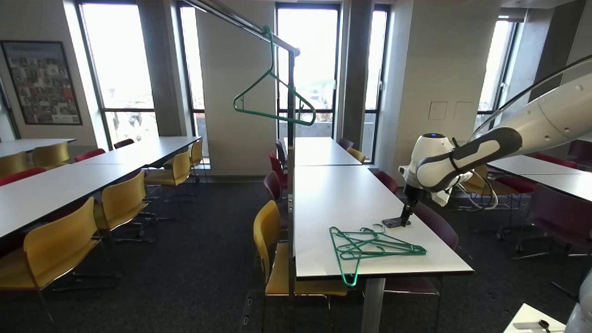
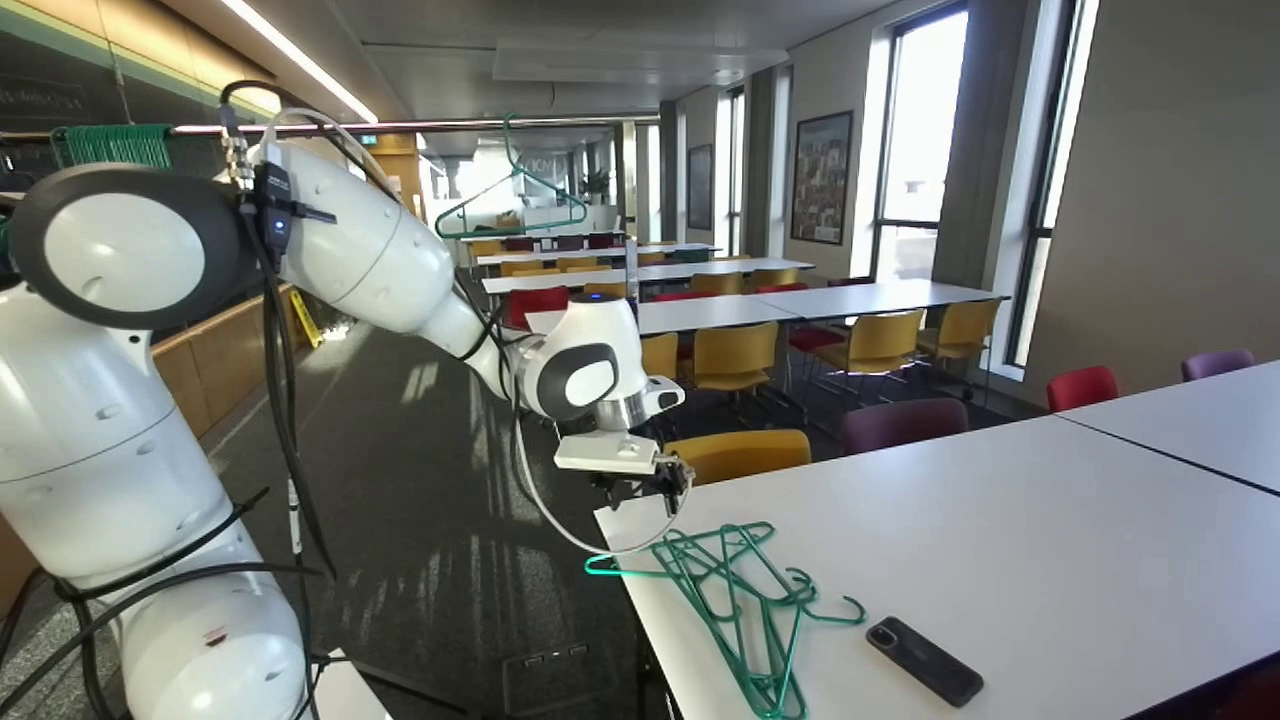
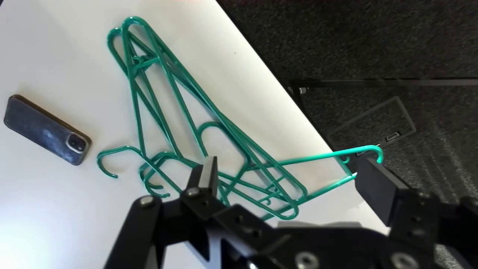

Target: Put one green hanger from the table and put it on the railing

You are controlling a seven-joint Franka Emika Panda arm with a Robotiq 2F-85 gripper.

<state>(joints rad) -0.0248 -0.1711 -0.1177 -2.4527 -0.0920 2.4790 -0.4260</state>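
Where our fingers (image 3: 375,192) hang: parted, empty.
Green hanger (image 3: 315,157) overhanging the counter (image 3: 231,82): we see it between them, wrist view, long axis two-to-eight o'clock.

Green hangers (image 3: 230,127), perhaps four, lie overlapped on the white table (image 2: 1000,520), one jutting past its edge; another hanger (image 1: 273,116) hangs from the railing (image 1: 231,19).

wrist: close above table (image 3: 67,67) | an exterior view: facing windows (image 1: 314,51) | an exterior view: past arm (image 2: 350,250) | both exteriors: railing (image 1: 232,19)
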